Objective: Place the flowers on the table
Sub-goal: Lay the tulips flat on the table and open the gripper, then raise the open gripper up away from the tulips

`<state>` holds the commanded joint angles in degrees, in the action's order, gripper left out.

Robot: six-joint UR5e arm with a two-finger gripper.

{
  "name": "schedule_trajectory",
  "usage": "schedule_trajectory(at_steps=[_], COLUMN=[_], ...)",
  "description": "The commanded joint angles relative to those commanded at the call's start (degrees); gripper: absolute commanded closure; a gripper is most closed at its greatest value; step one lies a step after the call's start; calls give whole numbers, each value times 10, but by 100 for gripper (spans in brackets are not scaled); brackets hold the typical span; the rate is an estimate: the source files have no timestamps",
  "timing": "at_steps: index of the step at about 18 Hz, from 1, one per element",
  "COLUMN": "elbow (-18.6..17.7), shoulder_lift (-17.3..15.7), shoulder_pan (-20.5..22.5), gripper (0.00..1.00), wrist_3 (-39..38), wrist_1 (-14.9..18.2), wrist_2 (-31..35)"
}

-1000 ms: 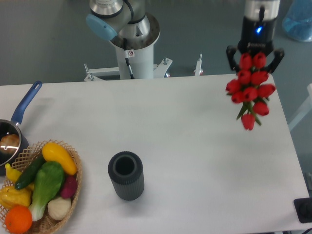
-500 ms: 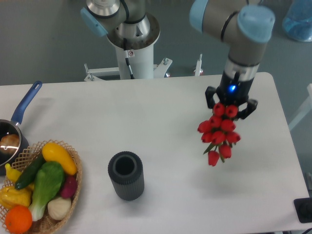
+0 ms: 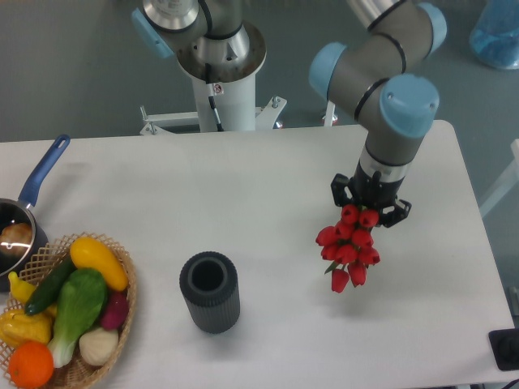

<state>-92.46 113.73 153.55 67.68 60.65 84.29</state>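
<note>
While the arm reaches down from the far right of the scene, the gripper (image 3: 370, 204) is seen over the right half of the table (image 3: 268, 186), its two dark fingers closed on the top of the flowers (image 3: 347, 246). The bunch is held by its upper end and hangs below the jaws, the red tulip heads clustered together and trailing toward the near side, with a few slivers of green showing at the lower edge. Whether the lowest blooms touch the white surface cannot be told from this view; a faint shadow is cast on the tabletop just beside them. The flowers are located right of centre, well apart from everything else on the table. Near the middle, toward the near edge, a dark ribbed cylinder (image 3: 210, 292) is stood upright with its open mouth facing up. At the near left corner a wicker basket (image 3: 126, 304) is filled with colourful vegetables, among them a yellow one, a green one and an orange one. Just beyond the basket, at the left edge, a pan with a blue handle (image 3: 42, 173) is partly cut off by the frame. Beyond the far edge of the table, the white pedestal (image 3: 225, 91) of the robot's base is seen.
</note>
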Motion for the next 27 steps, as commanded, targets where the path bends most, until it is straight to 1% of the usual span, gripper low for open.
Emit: schedule_trajectory(at_steps=[3, 7, 8, 10, 11, 12, 15, 17, 20, 21, 22, 24, 27], elbow=[-1, 0, 0, 0, 0, -1, -3, -4, -5, -4, 3, 11, 3], shoulder_lift=[7, 25, 26, 24, 19, 17, 12, 9, -17, -24, -34, -41, -55], shoulder_pan=[-2, -9, -9, -7, -5, -4, -2, 8, 33, 32, 31, 37, 38], gripper=[51, 51, 51, 51, 29, 0, 0, 0, 0, 0, 0, 0, 0], wrist_3=[-10, -26, -26, -25, -24, -24, -29, -54, -65, -62, -60, -60, -56], wrist_1=[-16, -42, -49, -51, -49, -51, -52, -55, -60, -63, -60, -59, -58], wrist_2=[-1, -1, -2, -3, -2, -2, -3, -3, -8, -6, -8, -6, -2])
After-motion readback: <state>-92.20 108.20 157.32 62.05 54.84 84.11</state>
